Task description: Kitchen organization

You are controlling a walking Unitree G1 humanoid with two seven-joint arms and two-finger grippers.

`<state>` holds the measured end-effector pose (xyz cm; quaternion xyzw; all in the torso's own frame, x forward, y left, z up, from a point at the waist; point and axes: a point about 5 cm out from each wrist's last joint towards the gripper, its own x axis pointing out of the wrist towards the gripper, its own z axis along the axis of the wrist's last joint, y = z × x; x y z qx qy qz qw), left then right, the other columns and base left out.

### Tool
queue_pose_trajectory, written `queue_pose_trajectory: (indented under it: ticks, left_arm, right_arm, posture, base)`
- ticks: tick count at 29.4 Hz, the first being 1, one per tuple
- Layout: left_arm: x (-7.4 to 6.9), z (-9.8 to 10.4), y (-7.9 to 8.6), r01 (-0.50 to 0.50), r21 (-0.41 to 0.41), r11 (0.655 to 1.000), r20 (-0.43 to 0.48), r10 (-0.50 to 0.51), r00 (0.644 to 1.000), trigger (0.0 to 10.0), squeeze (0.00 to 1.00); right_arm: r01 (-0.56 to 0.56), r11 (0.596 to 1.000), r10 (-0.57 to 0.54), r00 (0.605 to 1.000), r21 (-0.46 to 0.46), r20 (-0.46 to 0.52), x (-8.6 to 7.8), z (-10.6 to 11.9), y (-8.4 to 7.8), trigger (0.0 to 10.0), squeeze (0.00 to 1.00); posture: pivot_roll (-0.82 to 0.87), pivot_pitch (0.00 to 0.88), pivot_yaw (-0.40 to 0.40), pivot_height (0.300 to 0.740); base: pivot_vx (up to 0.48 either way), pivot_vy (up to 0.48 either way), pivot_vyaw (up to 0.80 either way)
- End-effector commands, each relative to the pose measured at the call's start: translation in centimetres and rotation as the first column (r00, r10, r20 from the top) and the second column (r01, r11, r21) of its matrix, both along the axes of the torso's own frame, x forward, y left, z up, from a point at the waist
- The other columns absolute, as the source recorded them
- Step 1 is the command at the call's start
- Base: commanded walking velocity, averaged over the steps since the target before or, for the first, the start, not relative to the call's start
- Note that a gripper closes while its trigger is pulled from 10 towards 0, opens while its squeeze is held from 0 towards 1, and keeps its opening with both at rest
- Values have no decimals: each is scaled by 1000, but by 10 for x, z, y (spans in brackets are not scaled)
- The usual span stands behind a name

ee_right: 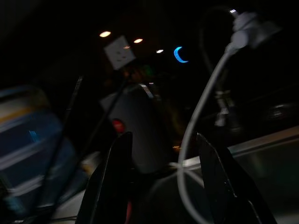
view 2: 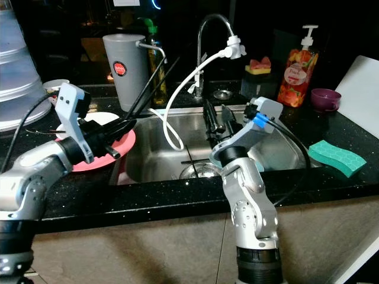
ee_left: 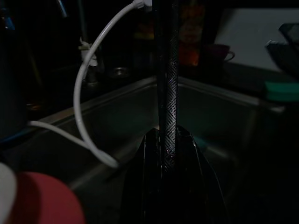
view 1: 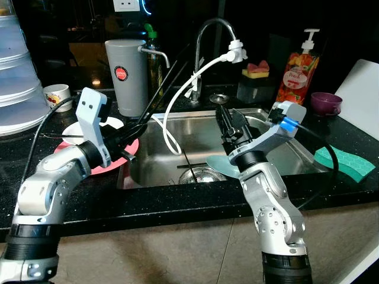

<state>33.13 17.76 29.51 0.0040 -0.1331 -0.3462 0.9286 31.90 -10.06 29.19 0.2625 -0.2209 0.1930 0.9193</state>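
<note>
**Sink not yet sorted, plates waiting on both sides**

We read the job as barely begun. A teal plate (view 1: 220, 164) lies in the sink (view 1: 195, 137) near the drain, and a pink plate (view 1: 121, 155) with a white dish (view 1: 83, 129) on it sits on the bench (view 1: 177, 204) at the sink's left edge. A teal sponge (view 1: 343, 163) lies loose on the right of the bench, with a purple cup (view 1: 326, 102) and a soap bottle (view 1: 294, 74) behind it. None of these looks put away yet.

Our left pincer (view 1: 127, 142) hovers over the pink plate, its long fingers reaching across the sink corner towards the grey jug (view 1: 127, 77); the left wrist view shows them pressed together, clamped on long black sticks. Our right pincer (view 1: 232, 127) is raised over the sink, elbow bent at the bench edge, fingers apart and empty, pointing towards the tap (view 1: 207, 35) and its white hose (view 1: 177, 100).
</note>
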Motion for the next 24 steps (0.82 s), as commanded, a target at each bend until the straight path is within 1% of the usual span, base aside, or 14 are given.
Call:
queue_pose_trajectory:
  ticks: [1,5,9,11,12,13,14,15,16,17,18,20,21,24]
  left_arm:
    - [-3,-1,-4,11,-7,1000,-3,-11,1000,10000,0]
    - [-5,2,-9,29,-23,999,12,-28,1000,10000,0]
    - [-6,2,-11,35,-31,999,17,-34,999,10000,0]
    - [-6,2,-11,33,-30,999,17,-33,999,10000,0]
    - [-7,1,-11,32,-30,999,16,-32,999,10000,0]
    - [-7,1,-12,32,-29,999,16,-31,999,10000,0]
    - [-8,1,-12,35,-31,999,16,-34,999,10000,0]
    - [-8,0,-13,36,-32,999,16,-35,999,10000,0]
    - [-8,0,-13,37,-32,999,16,-36,999,10000,0]
    - [-8,0,-13,37,-32,999,17,-36,999,10000,0]
    - [-9,1,-14,41,-34,999,18,-41,999,10000,0]
    - [-10,1,-15,45,-36,998,20,-44,999,10000,0]
    - [-12,1,-18,67,-41,997,23,-66,998,10000,0]
    - [-15,1,-21,91,-44,995,23,-90,996,10000,0]
  right_arm:
    - [-31,999,31,1000,30,5,-3,2,0,10000,0]
    - [-59,996,59,998,62,2,-3,5,0,10000,0]
    - [-109,990,110,994,92,-6,-5,5,2,10000,0]
    - [-115,989,117,993,97,-5,-6,5,2,10000,0]
    - [-126,986,127,992,106,-4,-7,6,3,9373,0]
    - [-131,985,132,991,110,-3,-7,6,3,9373,0]
    - [-143,982,144,990,121,0,-8,7,3,7529,0]
    - [-145,982,146,989,124,0,-8,7,3,7529,0]
    - [-151,980,151,988,133,7,-8,8,3,980,0]
    - [-155,978,155,988,139,12,-9,9,3,980,0]
    - [-163,975,163,986,150,13,-10,9,3,0,0]
    - [-169,973,170,985,157,12,-10,9,3,0,0]
    - [-204,961,208,978,188,1,-11,10,6,10000,0]
    - [-238,946,244,970,218,-1,-12,11,9,10000,0]
  posture:
    - [38,69,-4,740]
    - [39,63,-1,740]
    - [39,57,1,740]
    - [40,55,1,740]
    - [40,55,1,740]
    - [40,55,1,740]
    - [40,50,0,740]
    - [40,50,0,740]
    - [40,50,0,740]
    - [40,50,0,740]
    - [41,50,-2,740]
    - [41,50,-2,740]
    - [41,51,-4,740]
    - [41,51,-4,740]
  base:
    - [0,0,0]
    - [0,0,0]
    - [0,0,0]
    - [0,0,0]
    - [0,0,0]
    - [0,0,0]
    - [0,0,0]
    - [0,0,0]
    - [0,0,0]
    - [0,0,0]
    - [0,0,0]
    - [0,0,0]
    - [0,0,0]
    - [0,0,0]
